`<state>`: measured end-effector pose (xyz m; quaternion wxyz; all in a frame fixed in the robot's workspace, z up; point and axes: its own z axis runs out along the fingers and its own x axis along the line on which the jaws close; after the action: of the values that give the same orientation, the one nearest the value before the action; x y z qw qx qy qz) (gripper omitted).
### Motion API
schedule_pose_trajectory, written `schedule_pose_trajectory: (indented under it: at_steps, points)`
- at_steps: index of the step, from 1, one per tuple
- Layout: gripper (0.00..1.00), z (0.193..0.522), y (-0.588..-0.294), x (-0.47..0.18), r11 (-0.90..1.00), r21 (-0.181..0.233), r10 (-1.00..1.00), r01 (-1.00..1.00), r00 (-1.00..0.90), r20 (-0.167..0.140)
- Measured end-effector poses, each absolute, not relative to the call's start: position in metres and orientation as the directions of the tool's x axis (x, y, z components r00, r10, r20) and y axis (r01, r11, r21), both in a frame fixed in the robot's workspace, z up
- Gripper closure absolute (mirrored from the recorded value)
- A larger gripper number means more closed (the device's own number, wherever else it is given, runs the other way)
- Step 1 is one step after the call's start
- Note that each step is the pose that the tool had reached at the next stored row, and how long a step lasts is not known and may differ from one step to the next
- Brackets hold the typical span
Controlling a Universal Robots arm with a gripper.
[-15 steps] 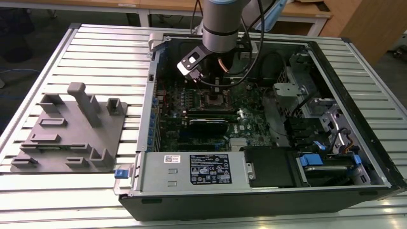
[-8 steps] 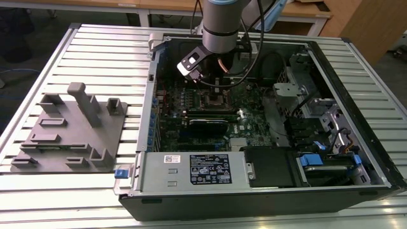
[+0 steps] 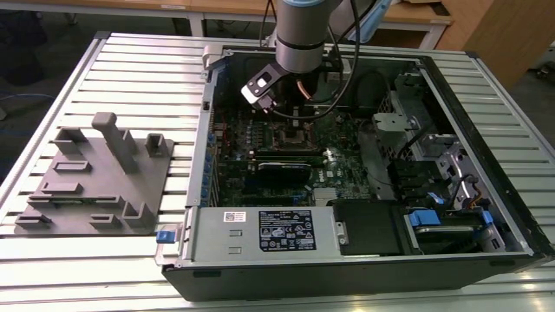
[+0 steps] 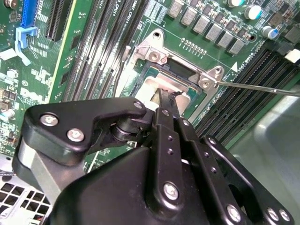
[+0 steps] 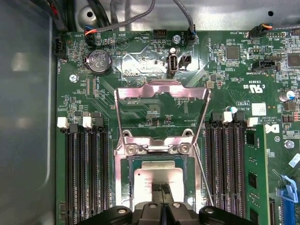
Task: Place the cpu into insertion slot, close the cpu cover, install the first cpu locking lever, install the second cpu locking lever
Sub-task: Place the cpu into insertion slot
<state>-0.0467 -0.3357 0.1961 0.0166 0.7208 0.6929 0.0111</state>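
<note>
Slatted metal desk, open computer case at the exterior view's centre, arm reaching down inside. The cpu lies in the insertion slot, jaws together, tips on its silver top. The cpu cover stands open.

A pale table of ribbed metal slats carries two things: an open black computer case lying on its side toward the exterior view's right, and a grey fixture plate with upright pegs just beside it on the left
</note>
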Motion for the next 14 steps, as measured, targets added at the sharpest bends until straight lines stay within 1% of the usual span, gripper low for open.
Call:
schedule_pose_trajectory:
  at_steps: [8, 14]
  points:
    - [0.9, 0.198, -0.335, -0.046, -0.04, 0.042, 0.999, 0.998, 0.04, -0.002]
    - [0.9, 0.208, -0.335, -0.046, -0.039, 0.041, 0.999, 0.998, 0.04, -0.003]
